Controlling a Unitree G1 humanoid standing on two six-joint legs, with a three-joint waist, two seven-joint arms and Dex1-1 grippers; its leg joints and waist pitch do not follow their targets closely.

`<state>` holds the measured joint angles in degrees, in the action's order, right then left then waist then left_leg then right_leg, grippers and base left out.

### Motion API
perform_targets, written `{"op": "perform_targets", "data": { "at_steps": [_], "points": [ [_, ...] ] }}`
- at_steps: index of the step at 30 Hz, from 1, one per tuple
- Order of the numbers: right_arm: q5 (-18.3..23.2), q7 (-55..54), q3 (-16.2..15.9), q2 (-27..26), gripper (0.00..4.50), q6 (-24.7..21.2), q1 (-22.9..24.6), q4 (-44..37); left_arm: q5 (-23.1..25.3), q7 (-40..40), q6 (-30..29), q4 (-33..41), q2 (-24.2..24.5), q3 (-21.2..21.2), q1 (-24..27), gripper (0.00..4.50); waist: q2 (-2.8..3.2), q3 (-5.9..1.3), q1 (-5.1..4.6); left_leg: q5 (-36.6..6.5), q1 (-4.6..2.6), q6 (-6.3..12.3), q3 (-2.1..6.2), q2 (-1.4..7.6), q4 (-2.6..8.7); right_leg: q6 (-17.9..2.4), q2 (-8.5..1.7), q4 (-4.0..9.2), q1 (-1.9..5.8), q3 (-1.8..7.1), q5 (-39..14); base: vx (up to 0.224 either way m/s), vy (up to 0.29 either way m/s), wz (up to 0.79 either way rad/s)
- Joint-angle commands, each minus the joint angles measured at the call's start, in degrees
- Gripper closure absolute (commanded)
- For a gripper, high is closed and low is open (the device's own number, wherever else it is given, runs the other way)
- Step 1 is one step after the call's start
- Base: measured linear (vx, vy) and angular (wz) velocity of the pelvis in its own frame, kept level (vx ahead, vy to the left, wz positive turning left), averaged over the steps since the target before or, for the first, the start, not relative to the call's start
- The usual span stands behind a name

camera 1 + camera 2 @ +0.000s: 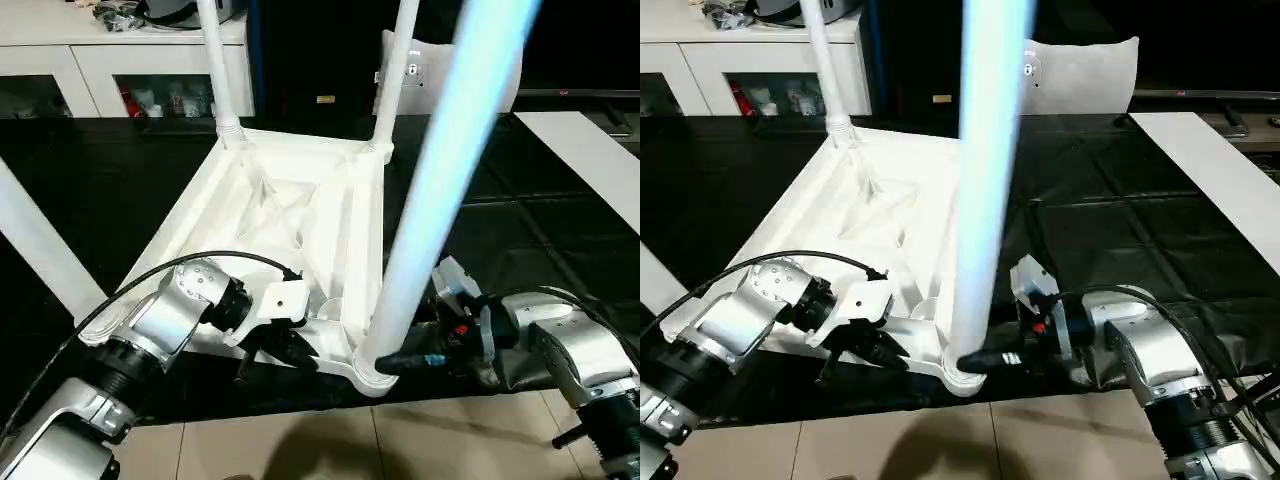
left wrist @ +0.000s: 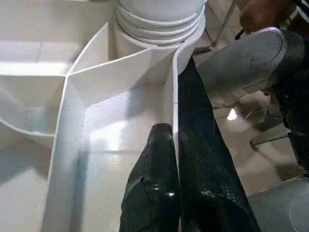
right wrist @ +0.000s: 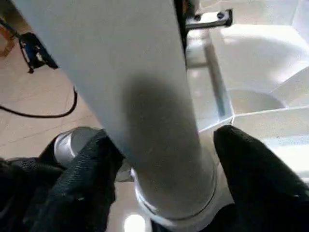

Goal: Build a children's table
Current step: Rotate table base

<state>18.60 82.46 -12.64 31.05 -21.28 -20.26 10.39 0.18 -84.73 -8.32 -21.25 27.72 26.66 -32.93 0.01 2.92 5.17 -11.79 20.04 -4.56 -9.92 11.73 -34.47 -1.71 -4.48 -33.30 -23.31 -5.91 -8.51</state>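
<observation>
The children's table lies upside down on a black mat, its ribbed white top [image 1: 290,200] facing up. Two legs [image 1: 218,60] [image 1: 392,70] stand in the far corner sockets, and another leg [image 1: 40,250] rises at the near left. A long leg [image 1: 440,170] stands upright in the near right socket [image 1: 372,372]. My right gripper [image 1: 400,358] is open around the base of this leg [image 3: 159,121], one finger [image 3: 87,179] against it and the other [image 3: 251,169] a little apart. My left gripper [image 1: 275,350] is shut on the top's near rim wall [image 2: 175,96], pinched between its fingers [image 2: 154,183].
The black mat [image 1: 540,220] covers a work table under the children's table; pale tiles [image 1: 350,440] start at its near edge. A white cabinet [image 1: 100,60] stands at the back left, a grey-white cushion [image 1: 1080,75] behind the table, and a white board [image 1: 590,150] lies at the right.
</observation>
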Motion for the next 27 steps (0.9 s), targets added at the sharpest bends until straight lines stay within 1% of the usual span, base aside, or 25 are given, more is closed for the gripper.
{"op": "perform_targets", "data": {
  "at_steps": [1,2,4,6,7,10,16,17,18,19,20,21,22,23,24,25,26,27],
  "points": [
    [0.66,0.82,-0.58,0.41,1.63,-0.44,-1.38,0.2,-0.21,-2.23,1.33,1.13,-0.25,1.09,-1.8,4.5,-0.47,-4.01,-0.35,-7.61,-0.18,3.61,0.03,1.66,3.88,-9.42,-3.74,3.6,3.41,2.95,-18.79,0.0,0.0,0.0],
    [0.66,0.82,-0.58,0.41,1.75,-0.44,-1.38,0.2,-0.21,-2.23,1.33,1.13,-0.25,1.09,-1.8,4.5,-0.57,-3.99,-0.38,-7.68,-0.16,3.57,0.03,1.65,3.9,-9.29,-3.72,3.61,3.42,2.94,-19.04,0.0,0.0,0.0],
    [0.6,1.14,-0.71,0.13,1.85,-0.32,-1.64,0.78,0.04,-1.4,2.03,0.65,-0.49,0.83,-1.83,4.5,-0.5,-4.03,-0.29,-7.42,-0.2,3.52,0.05,1.71,3.9,-9.27,-3.75,3.58,3.38,2.96,-18.89,0.0,0.0,0.0],
    [0.77,1.32,-0.74,-0.01,2.07,-0.49,-1.48,0.66,-0.04,-1.07,1.88,0.58,-0.65,0.61,-1.69,4.5,-0.52,-4.05,-0.3,-7.45,-0.18,3.56,0.04,1.69,3.88,-9.35,-3.74,3.56,3.41,2.94,-18.68,0.0,0.0,0.0],
    [0.88,1.4,-0.77,-0.06,2.07,-0.69,-1.34,0.47,-0.1,-1.03,1.9,0.58,-0.65,0.55,-1.61,4.5,-0.5,-4.05,-0.3,-7.45,-0.19,3.52,0.05,1.69,3.88,-9.36,-3.73,3.53,3.39,2.95,-18.67,0.0,0.0,0.0],
    [1.27,1.81,-1.08,0.01,2.3,-1.22,-0.8,-0.08,-0.09,-1.05,2.3,0.32,-0.46,0.6,-1.44,4.5,-0.49,-4.04,-0.27,-7.36,-0.16,3.53,0.05,1.67,3.89,-9.21,-3.72,3.57,3.43,2.93,-18.92,0.0,0.0,0.0],
    [2.29,1.65,-1.08,-0.07,2.41,-2.29,0.8,-1.7,-0.4,-0.54,2.2,0.0,-0.44,0.22,-1.31,4.5,-0.33,-4.08,-0.17,-7.41,-0.17,3.38,0.06,1.68,3.88,-9.27,-3.71,3.52,3.46,2.93,-18.38,0.0,0.0,0.0],
    [2.65,1.1,-0.83,-0.37,2.41,-2.65,1.31,-2.25,-0.58,-0.15,1.83,0.05,-0.56,-0.06,-1.21,4.5,-0.12,-4.08,-0.11,-7.31,-0.2,3.34,0.1,1.68,3.9,-9.33,-3.7,3.52,3.46,2.94,-18.14,0.0,0.0,0.0],
    [3.09,-0.55,-0.3,-1.19,2.41,-3.29,1.99,-3.06,-0.66,1.22,0.52,0.24,-0.98,-0.63,-1.12,4.5,0.13,-4.13,-0.1,-7.59,-0.25,3.2,0.12,1.7,3.89,-9.5,-3.71,3.49,3.42,2.91,-17.96,0.0,0.0,0.0],
    [3.22,-1.03,-0.15,-1.42,2.41,-3.47,2.18,-3.29,-0.69,1.61,0.15,0.3,-1.1,-0.8,-1.1,4.5,-0.01,-4.12,-0.15,-7.52,-0.25,3.16,0.02,1.71,3.89,-9.51,-3.6,3.57,3.43,2.98,-17.46,0.0,0.0,0.0],
    [3.31,-3.72,0.43,-2.65,2.41,-4.06,3.02,-4.22,-0.82,3.62,-1.64,0.68,-1.76,-1.61,-0.94,4.5,-0.04,-4.13,-0.06,-7.51,-0.24,3.13,0.08,1.72,3.88,-9.66,-3.68,3.48,3.42,2.96,-17.22,0.0,0.0,0.0],
    [2.74,-6.29,0.67,-3.73,2.41,-4.12,3.64,-4.77,-1.01,5.3,-2.97,1.11,-2.4,-2.31,-0.75,4.5,0.13,-4.06,-0.09,-7.68,-0.24,2.8,0.13,1.73,3.98,-9.59,-3.64,3.57,3.39,2.95,-17.23,0.0,0.0,0.0],
    [1.71,-9.76,0.82,-5.17,2.41,-4.06,4.4,-5.38,-1.32,7.49,-4.67,1.75,-3.32,-3.24,-0.47,4.5,-0.04,-3.89,-0.44,-8.9,-0.18,2.31,0.15,1.58,4.09,-9.19,-3.65,3.74,3.38,2.8,-19.16,0.0,0.0,0.0],
    [1.07,-11.57,0.79,-5.97,2.41,-4.0,4.79,-5.65,-1.56,8.62,-5.59,2.18,-3.85,-3.75,-0.28,4.5,-0.06,-3.67,-0.67,-10.46,-0.34,1.74,0.14,1.4,4.11,-7.95,-3.66,4.28,3.26,2.64,-23.05,0.0,0.0,0.0],
    [-0.2,-15.9,1.01,-8.19,2.42,-3.9,5.4,-5.81,-1.77,11.68,-7.71,3.14,-5.18,-4.91,0.14,4.5,-0.1,-3.61,-0.78,-11.17,-0.43,1.63,0.18,1.23,4.09,-7.2,-3.72,4.67,3.27,2.5,-25.35,0.0,0.0,0.0],
    [-0.92,-18.55,1.16,-9.59,2.43,-3.88,5.8,-5.94,-1.87,13.61,-9.07,3.85,-6.0,-5.62,0.47,4.5,-0.24,-3.49,-0.94,-11.56,-0.47,1.23,0.25,1.13,4.09,-5.87,-3.77,5.02,3.19,2.39,-28.25,0.0,0.0,0.0],
    [-0.92,-18.55,1.16,-9.59,2.44,-3.88,5.8,-5.94,-1.87,13.61,-9.07,3.85,-6.0,-5.62,0.47,4.5,-0.27,-3.49,-1.23,-11.62,-0.33,1.0,0.33,1.07,4.11,-5.2,-3.78,5.06,3.28,2.32,-29.26,0.0,0.0,0.0],
    [-2.69,-29.25,3.25,-15.74,2.46,-4.56,5.28,-4.24,-1.57,21.13,-14.4,5.72,-9.38,-8.15,0.81,4.5,-0.58,-3.43,-2.19,-12.42,-0.23,0.77,0.41,0.94,4.03,-3.82,-3.72,5.43,3.11,2.08,-31.55,0.0,0.0,0.0]
  ]
}}
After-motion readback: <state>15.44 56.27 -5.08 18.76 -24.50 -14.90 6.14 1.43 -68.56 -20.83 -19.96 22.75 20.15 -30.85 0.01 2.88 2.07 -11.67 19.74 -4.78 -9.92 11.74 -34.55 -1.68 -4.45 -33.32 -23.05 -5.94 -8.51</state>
